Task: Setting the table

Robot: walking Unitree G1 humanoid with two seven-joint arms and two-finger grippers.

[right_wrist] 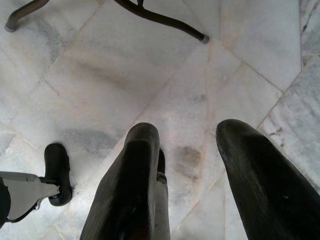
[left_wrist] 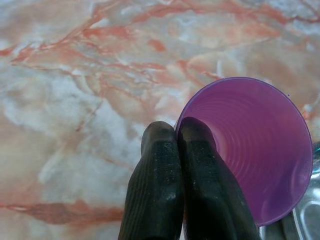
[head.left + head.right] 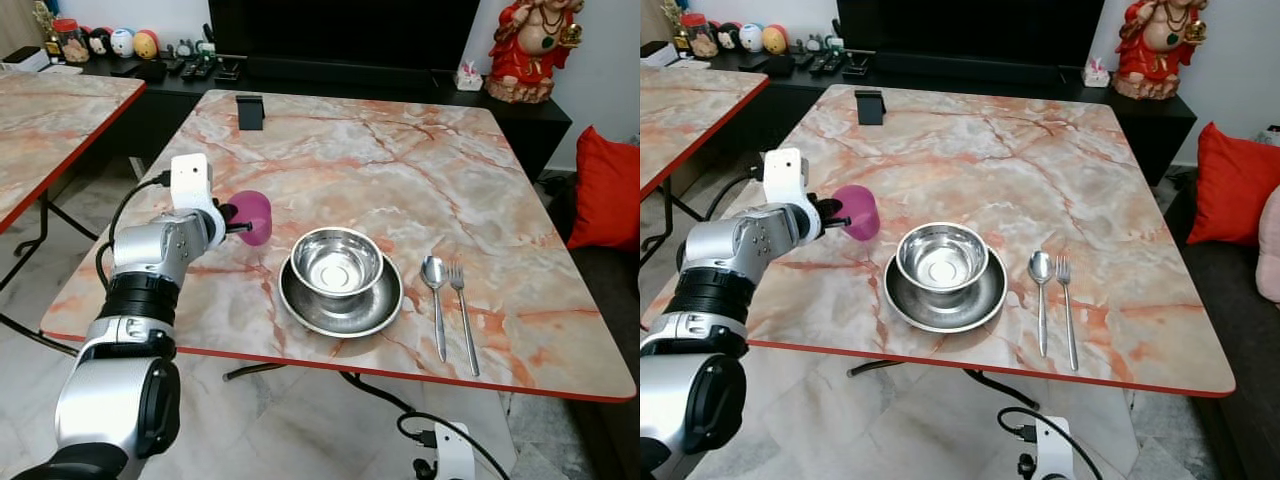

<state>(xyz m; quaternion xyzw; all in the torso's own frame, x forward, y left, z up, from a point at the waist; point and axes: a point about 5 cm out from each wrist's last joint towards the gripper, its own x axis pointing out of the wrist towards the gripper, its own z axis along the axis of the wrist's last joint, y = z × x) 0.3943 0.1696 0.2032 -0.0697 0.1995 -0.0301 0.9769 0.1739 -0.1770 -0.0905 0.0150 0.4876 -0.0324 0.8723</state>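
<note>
Left tool (image 3: 240, 221) pinching the rim of a translucent purple plastic cup (image 3: 255, 217), just left of the nested steel bowl (image 3: 337, 262) on the marble bench (image 3: 400, 160). Light and thin-walled, probably crushable; a rim grip suits. Right tool (image 1: 192, 150) hangs spread.

Head eyes overlook the table (image 3: 420, 170) (shared); wrist cameras look down close

Silver arm (image 3: 150, 270), white wrist block (image 3: 189, 180), black-fingered tool (image 2: 177, 145).

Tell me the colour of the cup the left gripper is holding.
Purple, translucent plastic cup, pinched at its rim by the left gripper; clearest in the left wrist view.
</note>
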